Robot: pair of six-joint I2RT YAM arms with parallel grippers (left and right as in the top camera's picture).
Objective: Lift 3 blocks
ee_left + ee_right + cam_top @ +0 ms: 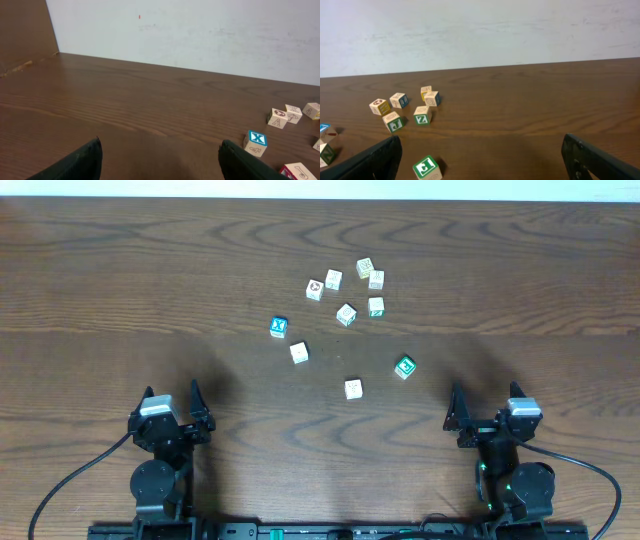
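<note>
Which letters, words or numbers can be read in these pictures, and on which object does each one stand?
"X", white: top of the small blue-faced wooden cube.
"Z", green: side of a cream wooden cube.
"J", green, probably: the neighbouring cream cube.
White mark on the green-faced wooden cube: not clearly readable.
Marks on the other cubes: an "A" on the side of a cream one; others mostly too small or blurred.
No words, brands or numbers.

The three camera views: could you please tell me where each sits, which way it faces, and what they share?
Overhead: above the table, looking straight down; left gripper and right gripper at bottom.
Left wrist: behind the left gripper, facing the wall; own fingertips below.
Right wrist: likewise behind the right gripper; own fingertips below.
Shared: overhead and left wrist see the blue-faced cube; overhead and right wrist, the green-faced cube.
</note>
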